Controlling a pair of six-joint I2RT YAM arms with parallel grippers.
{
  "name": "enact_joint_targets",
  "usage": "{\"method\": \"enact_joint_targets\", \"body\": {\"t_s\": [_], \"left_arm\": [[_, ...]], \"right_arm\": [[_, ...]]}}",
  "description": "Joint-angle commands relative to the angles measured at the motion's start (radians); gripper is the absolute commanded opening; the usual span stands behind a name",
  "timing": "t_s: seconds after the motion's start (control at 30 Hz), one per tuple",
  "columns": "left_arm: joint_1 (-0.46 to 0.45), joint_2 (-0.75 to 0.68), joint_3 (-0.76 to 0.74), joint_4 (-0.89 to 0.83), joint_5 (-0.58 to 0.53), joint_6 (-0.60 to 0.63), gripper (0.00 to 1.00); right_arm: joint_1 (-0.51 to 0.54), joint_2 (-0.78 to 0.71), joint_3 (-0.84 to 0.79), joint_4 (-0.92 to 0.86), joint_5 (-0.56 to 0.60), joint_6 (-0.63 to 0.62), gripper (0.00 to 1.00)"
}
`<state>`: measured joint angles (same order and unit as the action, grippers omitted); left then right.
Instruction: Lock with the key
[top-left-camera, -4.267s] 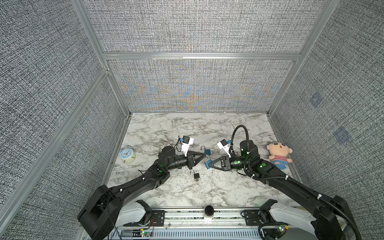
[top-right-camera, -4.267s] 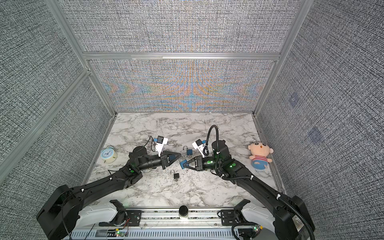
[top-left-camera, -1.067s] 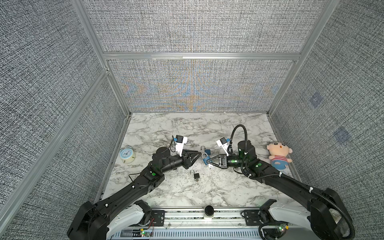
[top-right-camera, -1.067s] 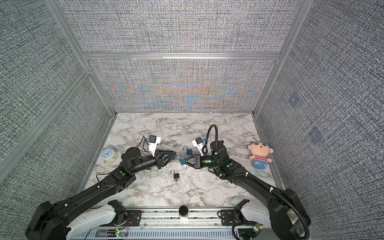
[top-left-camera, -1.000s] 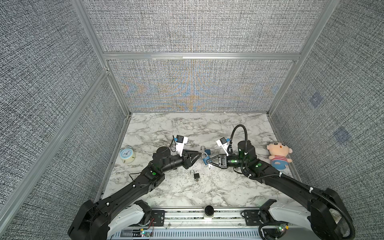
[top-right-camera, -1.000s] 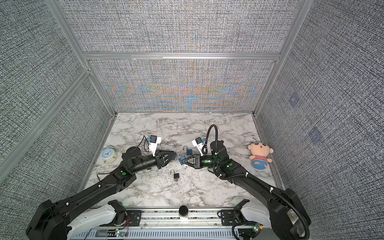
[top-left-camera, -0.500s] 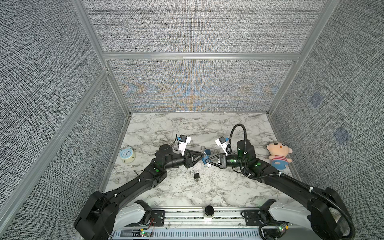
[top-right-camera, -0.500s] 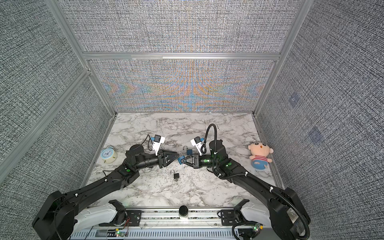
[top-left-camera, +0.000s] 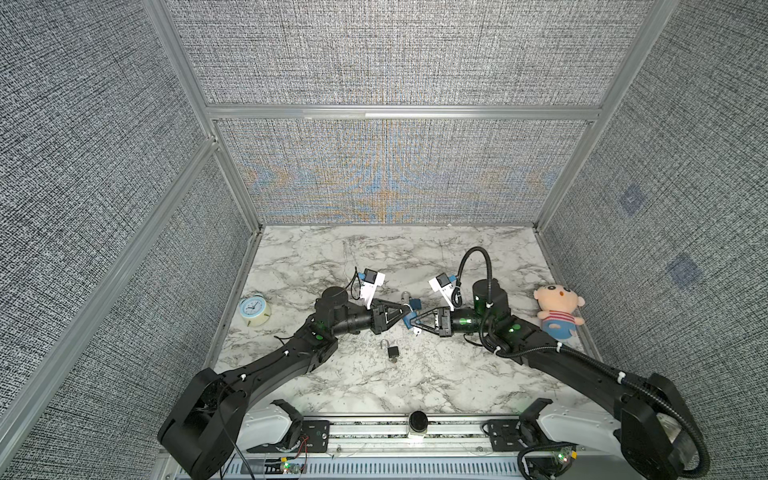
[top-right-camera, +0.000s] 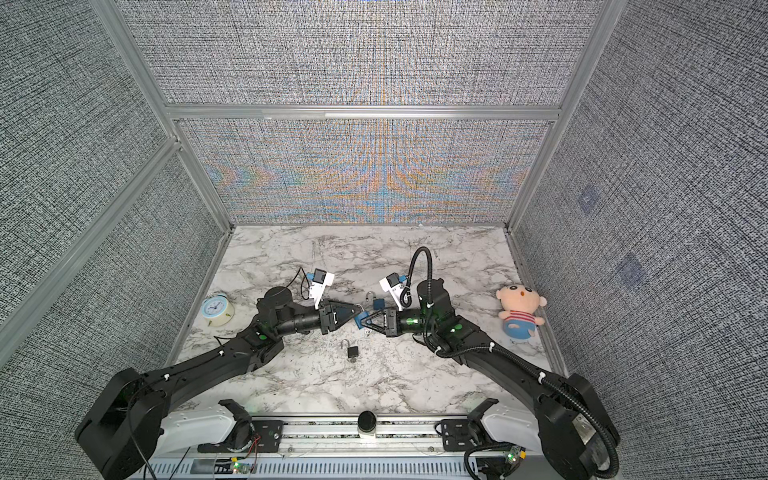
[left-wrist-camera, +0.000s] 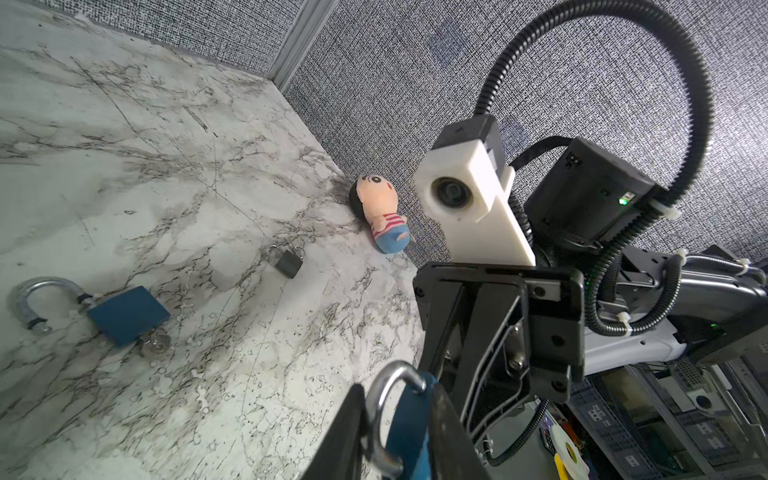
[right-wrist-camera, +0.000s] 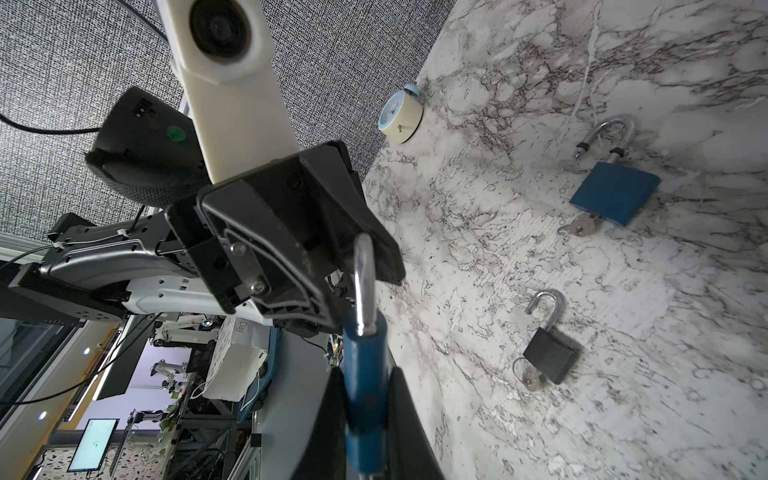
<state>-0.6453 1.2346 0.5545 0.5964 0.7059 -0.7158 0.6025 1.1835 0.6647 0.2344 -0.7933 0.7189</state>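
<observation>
– So, where's the lock sitting for you?
– Up off the tabletop (top-left-camera: 436, 386), mid-scene. I've got the held blue padlock (right-wrist-camera: 363, 365) clamped by its body in the right tool (right-wrist-camera: 365, 415), fingers (right-wrist-camera: 411, 424) flat against both blue faces.
– And its long axis?
– It runs slantwise across the line between my two arms. The shackle (left-wrist-camera: 380, 411) points at the left tool (top-left-camera: 402, 316), and the base sticks out on the near side of my right fingertips.
– Is the left tool biting?
– I can't tell. In the left wrist view its fingers (left-wrist-camera: 349, 428) stand close on either side of the shackle and the top of the body. Whether they press it or only bracket it, I can't say.
– Arm poses?
– Both forearms reach inward, low over the marble, wrists about level, tools nose to nose. The left is nearer the shackle end, so I judge that closing the shackle falls to it.
– Key?
– I see one at the held lock's base, just on the near side of my right grip. The second blue padlock (top-left-camera: 409, 300) lies flat just beyond the tools with a key (right-wrist-camera: 582, 226) in its base. The black padlock (top-left-camera: 392, 351) lies on the near side, shackle swung open, keyed likewise.
– Risk?
– A sideways push from the left could twist the body in my right grip, I'd guess.
</observation>
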Motion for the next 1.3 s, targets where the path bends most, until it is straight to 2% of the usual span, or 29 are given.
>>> {"method": "enact_joint_targets", "body": {"t_s": [0.0,0.17,0.3,0.47,0.63,0.9,1.13,1.27], "left_arm": [[-0.001,0.010,0.011,0.049,0.042,-0.015,0.25],[-0.001,0.046,0.026,0.049,0.073,-0.033,0.15],[-0.001,0.091,0.043,0.068,0.132,-0.034,0.00],[-0.001,0.139,0.023,0.172,0.152,-0.083,0.00],[-0.001,0.126,0.014,0.209,0.101,-0.077,0.00],[-0.001,0.068,0.026,0.142,0.011,-0.065,0.00],[-0.001,0.018,0.051,0.074,-0.036,-0.072,0.00],[-0.001,0.014,0.044,0.101,-0.055,-0.114,0.00]], "right_arm": [[0.002,0.001,0.012,0.022,-0.003,-0.008,0.00],[0.001,0.003,0.013,0.021,-0.005,-0.009,0.00],[0.001,0.004,0.008,0.019,0.001,-0.014,0.00],[-0.001,0.023,0.014,0.014,0.006,-0.015,0.00],[-0.015,0.015,-0.005,0.036,0.027,-0.014,0.25],[-0.048,-0.060,-0.032,0.020,0.048,-0.007,0.39],[-0.067,-0.156,-0.085,0.030,0.082,0.007,0.40],[-0.067,-0.179,-0.114,0.087,0.065,0.031,0.40]]}}
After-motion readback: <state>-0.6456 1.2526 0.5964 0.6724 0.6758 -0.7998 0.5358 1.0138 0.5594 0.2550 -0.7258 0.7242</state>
